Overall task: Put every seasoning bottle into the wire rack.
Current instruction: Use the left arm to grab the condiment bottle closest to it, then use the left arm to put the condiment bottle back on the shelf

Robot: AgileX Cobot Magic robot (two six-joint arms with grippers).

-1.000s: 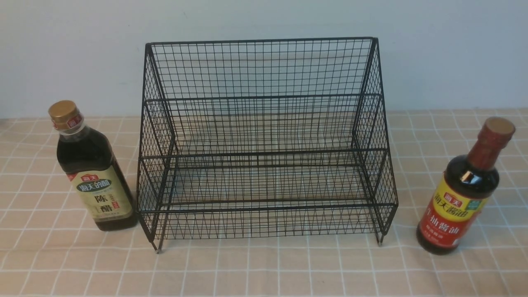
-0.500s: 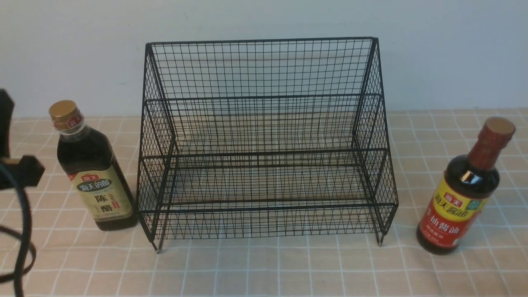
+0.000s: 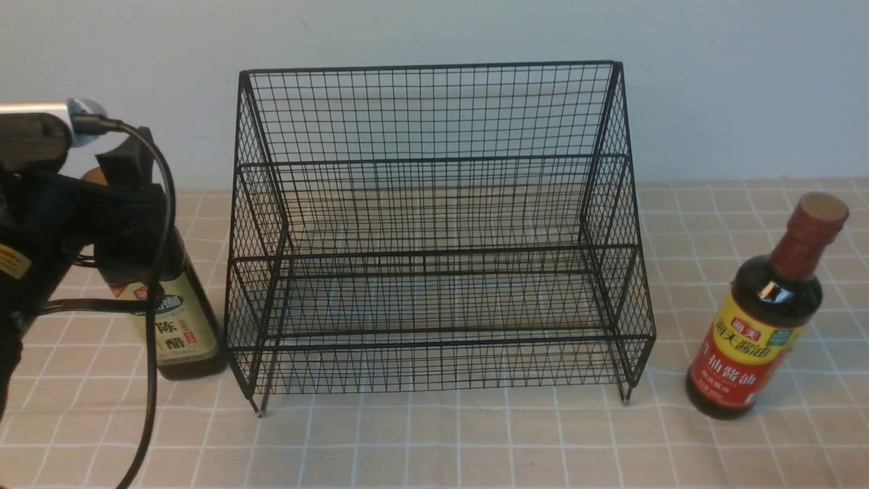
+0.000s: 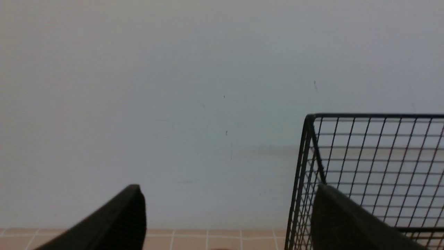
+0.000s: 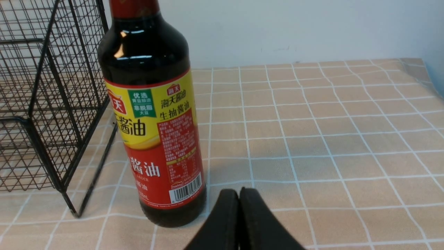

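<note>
The black wire rack (image 3: 434,231) stands in the middle with both tiers bare. The squarish bottle (image 3: 178,329) stands upright to its left, its top mostly hidden by my left arm. My left gripper (image 3: 115,180) is open at the bottle's cap height, holding nothing. In the left wrist view the left gripper (image 4: 229,194) has its jaws wide apart, facing the wall, with the rack's corner (image 4: 364,156) beside it. The red-cap bottle (image 3: 760,326) stands upright to the rack's right. My right gripper (image 5: 239,194) is shut and empty, well above the table by that bottle.
A beige checked tablecloth (image 3: 475,441) covers the table. A white wall (image 3: 747,81) rises close behind the rack. The cloth's far right edge (image 5: 416,67) shows in the right wrist view, as does the rack's side (image 5: 41,104).
My left arm has come in from the left edge and moved in front of the squarish bottle, covering its cap and shoulder. The bottles and rack have not moved.
</note>
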